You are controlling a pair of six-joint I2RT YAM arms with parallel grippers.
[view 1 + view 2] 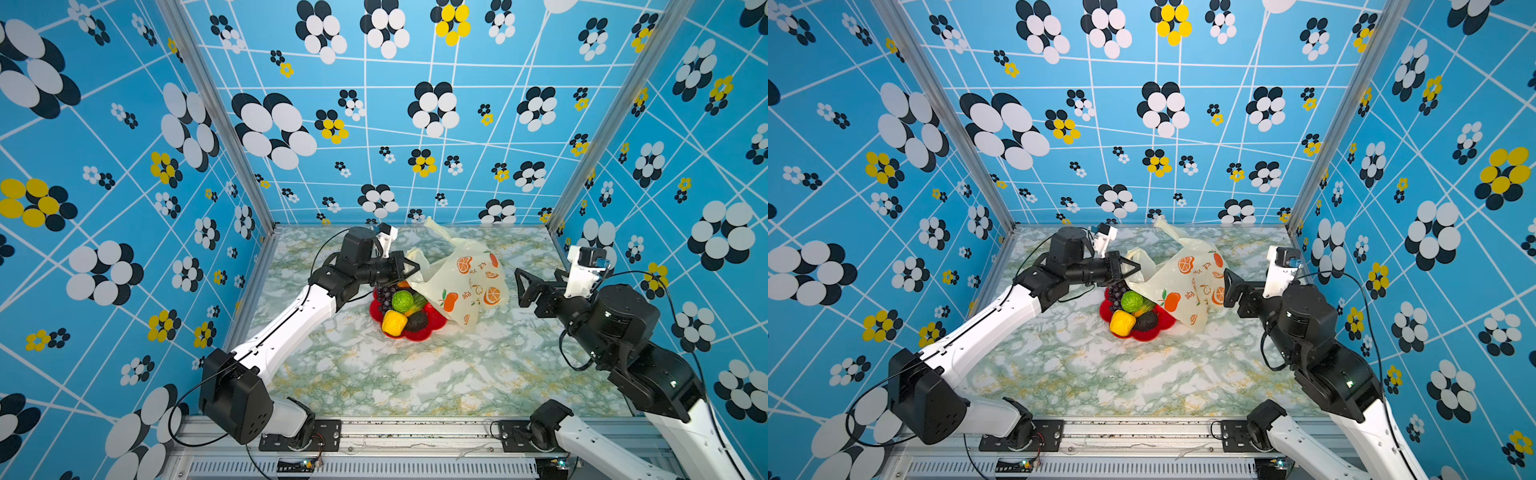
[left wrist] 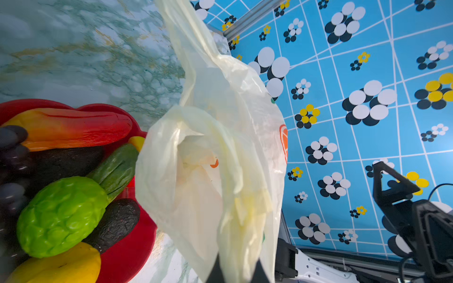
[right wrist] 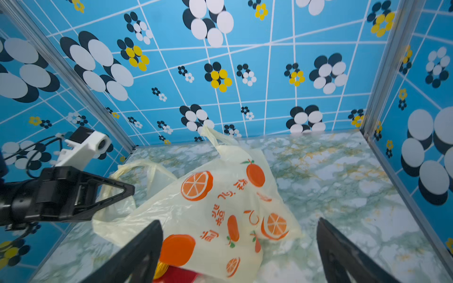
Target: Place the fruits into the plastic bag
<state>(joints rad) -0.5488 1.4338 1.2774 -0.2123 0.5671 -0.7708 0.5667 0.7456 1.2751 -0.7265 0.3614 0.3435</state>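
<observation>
Left gripper on plastic bag handle

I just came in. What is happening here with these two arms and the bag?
The left hand is shut on the top of the bag and holds it up beside the red dish. The right hand is open and hovers on the other side of the bag, not touching it. The fruits lie in the dish; none shows inside the bag yet.
</observation>
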